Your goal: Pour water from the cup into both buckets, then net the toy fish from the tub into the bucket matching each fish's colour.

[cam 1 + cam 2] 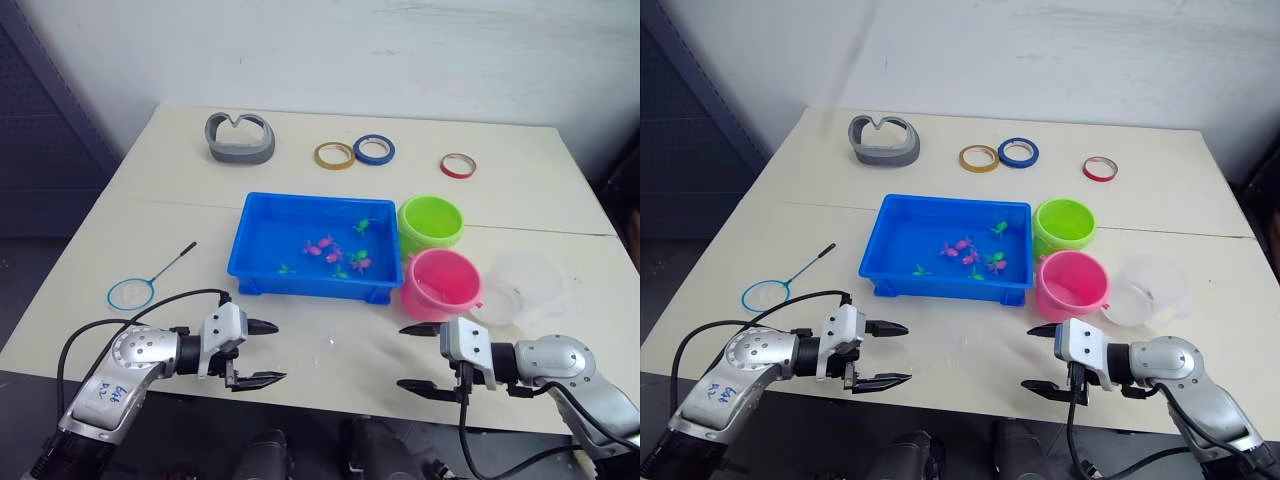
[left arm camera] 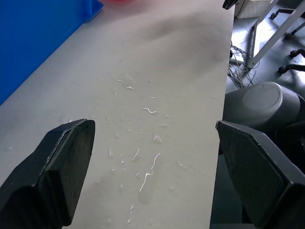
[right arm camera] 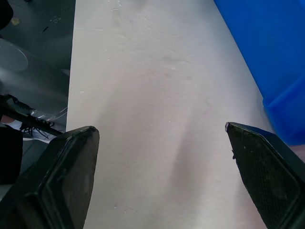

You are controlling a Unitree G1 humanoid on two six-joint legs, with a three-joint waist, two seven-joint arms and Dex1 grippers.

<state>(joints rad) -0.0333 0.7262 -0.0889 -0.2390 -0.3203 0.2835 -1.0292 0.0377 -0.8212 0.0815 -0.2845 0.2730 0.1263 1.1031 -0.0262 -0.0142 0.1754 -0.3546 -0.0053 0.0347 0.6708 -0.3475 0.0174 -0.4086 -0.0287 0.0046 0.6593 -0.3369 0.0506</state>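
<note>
Silver-grey arm shells, black cables, white wrist blocks, black pointed jaws; blue handwriting on left forearm.

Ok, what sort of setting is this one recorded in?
Probably an indoor lab or office workroom: a plain white table against a bare wall, staged with a blue tub and tape rings, and office-chair bases on a tiled floor beside it.

Right hand (image 3: 162, 171) spread wide, its two black fingers (image 3: 57, 176) well apart over bare pale surface (image 3: 152, 95). The blue tub (image 3: 267, 52) sits alongside; dark shapes past the edge, possibly floor clutter.
</note>
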